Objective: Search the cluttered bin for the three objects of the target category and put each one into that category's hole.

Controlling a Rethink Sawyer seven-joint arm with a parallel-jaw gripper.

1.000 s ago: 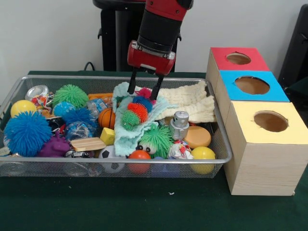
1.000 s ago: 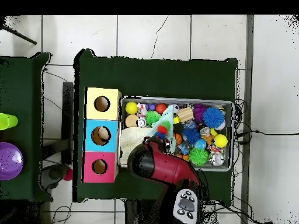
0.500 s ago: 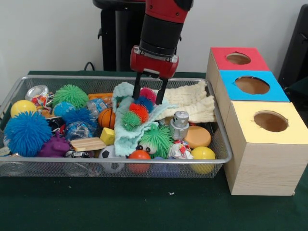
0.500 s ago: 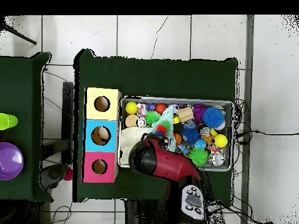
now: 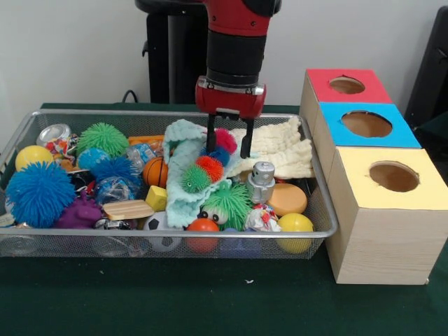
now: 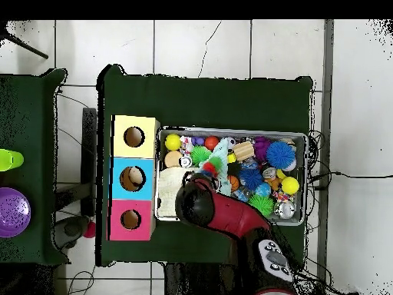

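Observation:
The wire mesh bin (image 5: 175, 114) is full of toys; it also shows in the overhead view (image 6: 230, 131). A green puffer ball (image 5: 103, 137) lies at its back left, and a big blue puffer ball (image 5: 38, 192) at the front left. A string of small puffers, red (image 5: 226, 138), blue, orange (image 5: 210, 166) and green, lies on a teal cloth (image 5: 183, 143) mid-bin. My gripper (image 5: 228, 145) is open, with its fingers on either side of the red puffer. The red-topped box's hole (image 5: 346, 85) is at the far right; it also shows in the overhead view (image 6: 130, 220). In the overhead view the arm (image 6: 201, 206) hides the gripper.
A cream knitted cloth (image 5: 280, 147) lies right of the gripper, and a silver toy robot (image 5: 262, 180) stands in front of it. There are yellow balls (image 5: 33, 155) (image 5: 295, 224), a small basketball (image 5: 155, 171) and a football (image 5: 159, 222). The blue-topped (image 5: 366, 124) and yellow-topped (image 5: 393, 176) boxes stand beside the bin.
The gripper has moved right along the string of puffers towards its red end and straightened up. Its fingers stay apart. The string has shifted a little.

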